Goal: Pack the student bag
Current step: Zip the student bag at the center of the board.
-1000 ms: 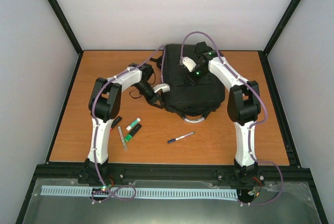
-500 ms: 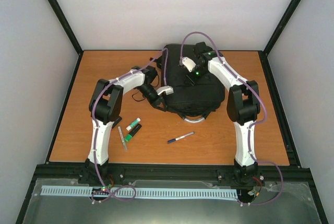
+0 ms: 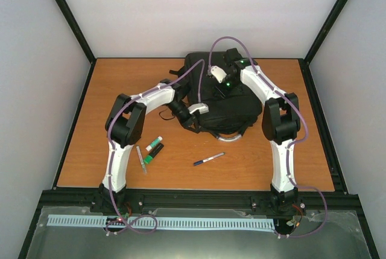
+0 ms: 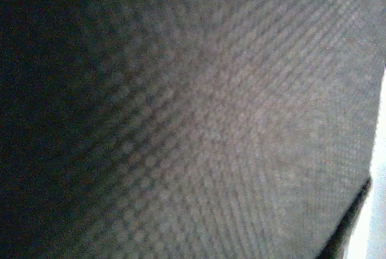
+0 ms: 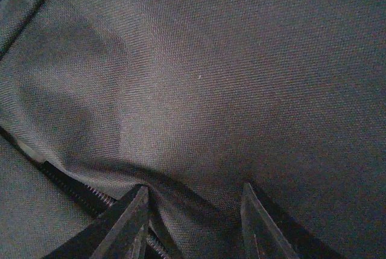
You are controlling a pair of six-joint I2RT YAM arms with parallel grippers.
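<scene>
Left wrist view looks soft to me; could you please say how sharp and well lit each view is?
Left wrist: blurred, student bag fabric too close, darker at left. Right wrist: weave and zipper sharp, dim. Top external: clear, evenly lit, no glare.

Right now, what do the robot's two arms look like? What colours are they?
Both arms have long white links joined by chunky black joints: the left arm and the right arm. A thin purple cable loops along each one. Small green lights glow near the right gripper, whose fingers are dark and pointed.
</scene>
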